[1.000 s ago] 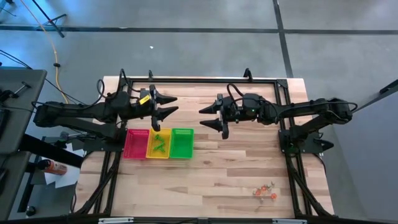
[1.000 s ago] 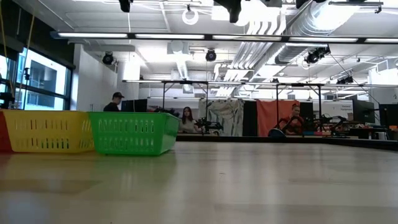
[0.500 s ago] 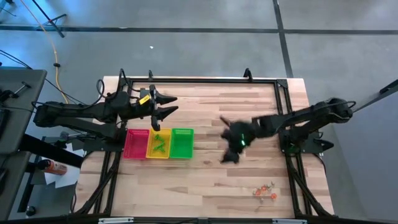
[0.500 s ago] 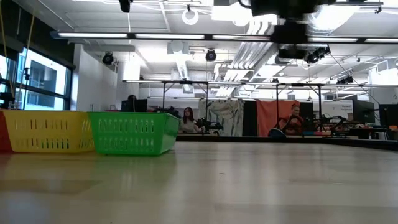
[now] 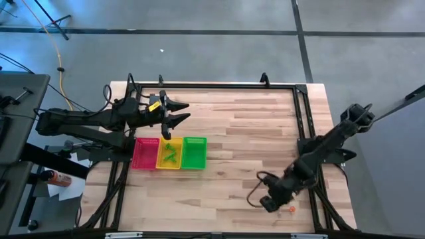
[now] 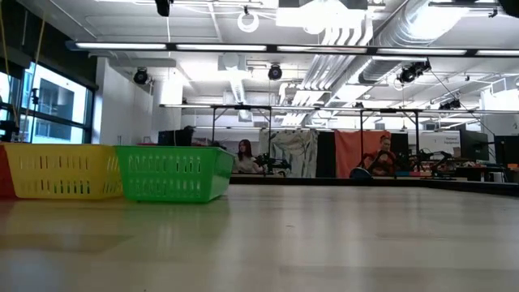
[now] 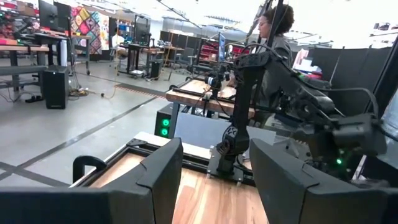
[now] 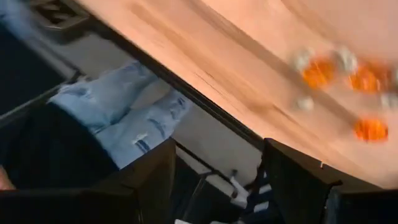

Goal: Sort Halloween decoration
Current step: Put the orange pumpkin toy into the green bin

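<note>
**Right arm down at the front-right trinkets, left arm parked over the trays**

From overhead I see the right gripper low at the table's front-right corner, just beside the small cluster of orange trinkets, most of which its arm now covers. Its wrist camera gives me both dark fingers standing wide apart with nothing between them, and beyond them blurred orange and pale trinkets lying on the wood near the table edge. Past that edge I make out a person's legs in light jeans.

The left gripper hangs at the back-left, above and just behind the tray row, fingers parted and empty; its wrist view shows the two fingers with a clear gap.

The trays sit side by side, touching: red tray, yellow tray, green tray. A few green trinkets lie in the yellow one. The green tray looks bare inside from above; the red I cannot tell.

The low view shows people in the room behind the table.
</note>
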